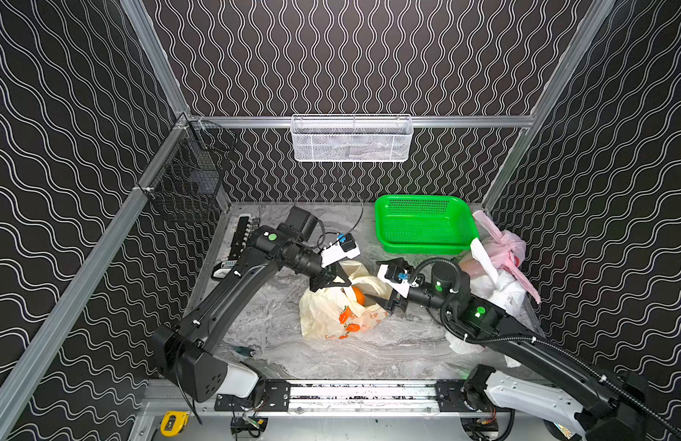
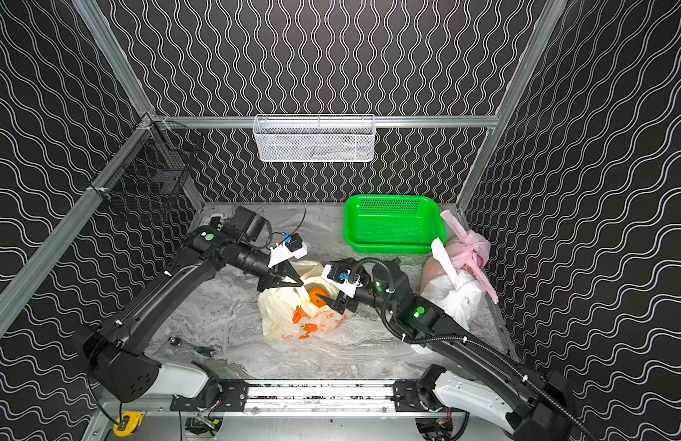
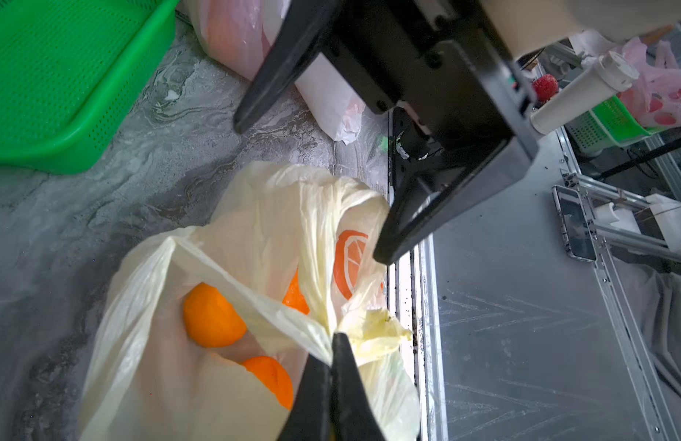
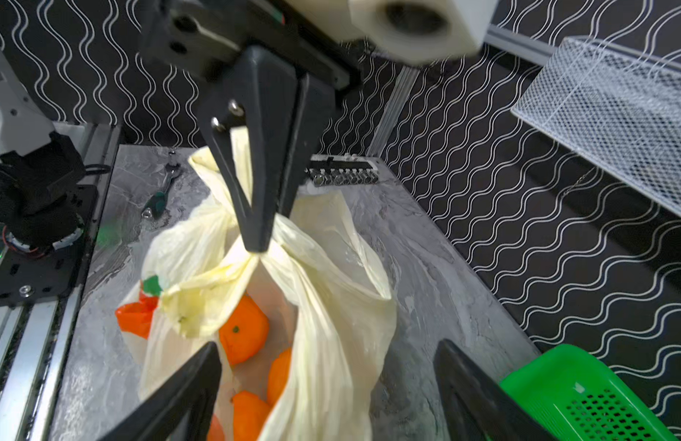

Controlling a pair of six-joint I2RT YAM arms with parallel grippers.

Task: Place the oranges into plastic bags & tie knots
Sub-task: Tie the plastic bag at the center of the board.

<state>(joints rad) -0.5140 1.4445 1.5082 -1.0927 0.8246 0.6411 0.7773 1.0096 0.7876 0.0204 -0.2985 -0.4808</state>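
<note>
Our left gripper [image 4: 259, 246] is clamped tight on a bunched handle of the pale yellow bag [image 1: 327, 317]. The bag lies on the near side of the green basket [image 1: 423, 225], off its left corner, with the oranges [image 3: 213, 317] inside. Our right gripper [image 4: 327, 349] hangs at the bag's mouth, jaws wide apart, holding nothing. For a sound knot we should seize the free handle low, hold the left pull taut, and cross without tipping fruit out. The pink bag [image 1: 503, 248] and white bag [image 1: 499, 290] sit just beside the basket's right end, seemingly tied.
</note>
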